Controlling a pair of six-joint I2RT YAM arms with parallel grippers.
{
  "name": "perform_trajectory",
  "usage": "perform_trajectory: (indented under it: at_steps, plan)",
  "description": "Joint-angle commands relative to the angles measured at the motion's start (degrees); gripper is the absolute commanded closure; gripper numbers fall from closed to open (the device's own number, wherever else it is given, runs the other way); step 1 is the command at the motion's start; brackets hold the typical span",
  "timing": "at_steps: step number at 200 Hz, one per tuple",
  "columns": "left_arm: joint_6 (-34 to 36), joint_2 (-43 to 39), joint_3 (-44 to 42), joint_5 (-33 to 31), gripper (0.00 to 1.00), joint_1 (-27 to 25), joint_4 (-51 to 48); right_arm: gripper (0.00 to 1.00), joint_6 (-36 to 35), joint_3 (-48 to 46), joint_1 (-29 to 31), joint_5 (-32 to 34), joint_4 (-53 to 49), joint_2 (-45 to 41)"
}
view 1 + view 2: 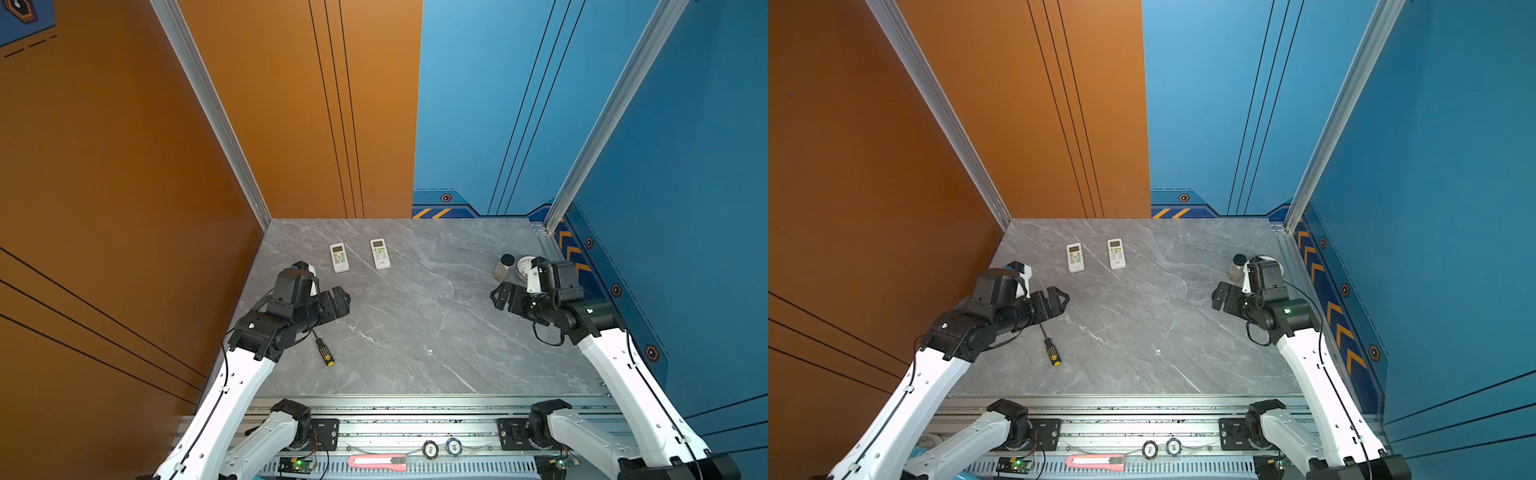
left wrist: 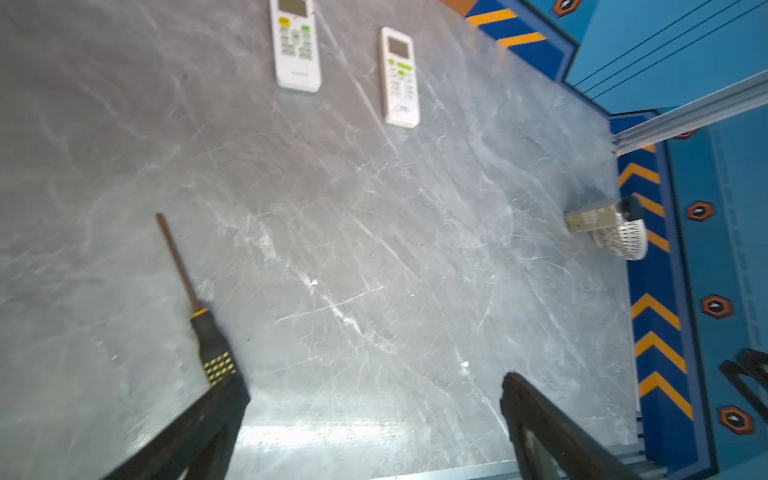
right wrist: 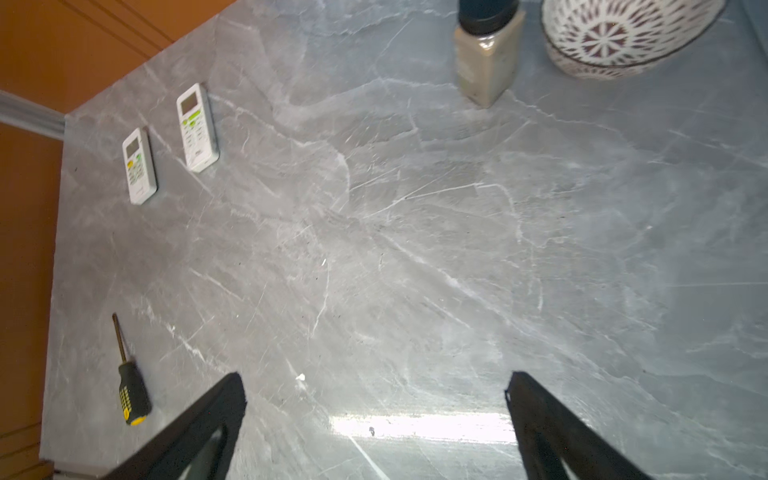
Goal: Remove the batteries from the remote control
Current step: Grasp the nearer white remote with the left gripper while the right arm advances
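**A:** Where are the batteries to be found?

**B:** None can be seen. Both remotes lie face up on the bench (image 1: 415,332), buttons showing. The cells are judged to be shut in behind back covers (which cannot be checked from here).

**A:** What is risked, taken from the left?

**B:** The left end effector (image 1: 341,300) is held above the bench, jaws spread wide, with nothing between them. The screwdriver (image 1: 324,353) lies on the bench with its shaft running under that arm. If the arm is lowered carelessly, the tool could be knocked and sent rolling toward the front edge.

**A:** And the remotes?

**B:** The first remote (image 1: 339,257) and the second remote (image 1: 380,254) are laid side by side, apart, toward the back. Each would have to be turned over before a cover can be slid off. A flat, smooth case is likely to be pushed along the marble rather than lifted, and one could be shoved into the other. If a cover is forced, a battery may be flung out and lost.

**A:** Further right?

**B:** A spice jar (image 1: 504,268) stands upright just beside a patterned bowl (image 1: 524,266). The right end effector (image 1: 500,295), likewise wide open and empty, is held close to them. The jar could be tipped if that arm is swung out without first being raised.
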Motion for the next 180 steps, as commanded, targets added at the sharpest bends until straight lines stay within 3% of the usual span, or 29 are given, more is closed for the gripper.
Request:
perform_trajectory:
  at_steps: [1, 24, 44, 83, 94, 124, 180]
  plan:
    - [-2.2, -1.0, -1.1, -3.8, 0.02, 2.5, -8.3, 0.00, -1.0, -0.3, 1.0, 1.9, 0.7, 0.9]
    - [-2.5, -0.8, -3.9, -3.8, 0.02, 4.4, -8.1, 0.00, -1.6, -0.3, 1.8, -0.9, 3.9, 3.4]
    - [-1.5, 0.3, -4.0, -3.9, 0.02, 4.5, -7.2, 0.00, -1.4, 1.2, 6.2, -2.2, 9.4, 8.9]
    - [-1.2, 4.9, -3.3, -1.3, 0.02, 4.3, 2.4, 0.00, -1.7, 14.0, 16.6, 1.9, 12.1, 28.9]
    - [-1.4, 10.0, -2.0, -1.5, 0.02, 3.7, 4.8, 0.00, -1.2, 17.2, 18.0, 1.7, 12.9, 32.5]
    - [2.7, 30.1, 12.8, -5.6, 0.02, 3.3, 5.4, 0.00, -2.4, 24.4, 23.1, 3.7, 13.0, 38.5]
    - [8.7, 64.4, 42.7, -10.8, 0.02, 6.9, -2.9, 0.00, -1.5, 23.9, 26.0, 4.1, 13.0, 36.2]
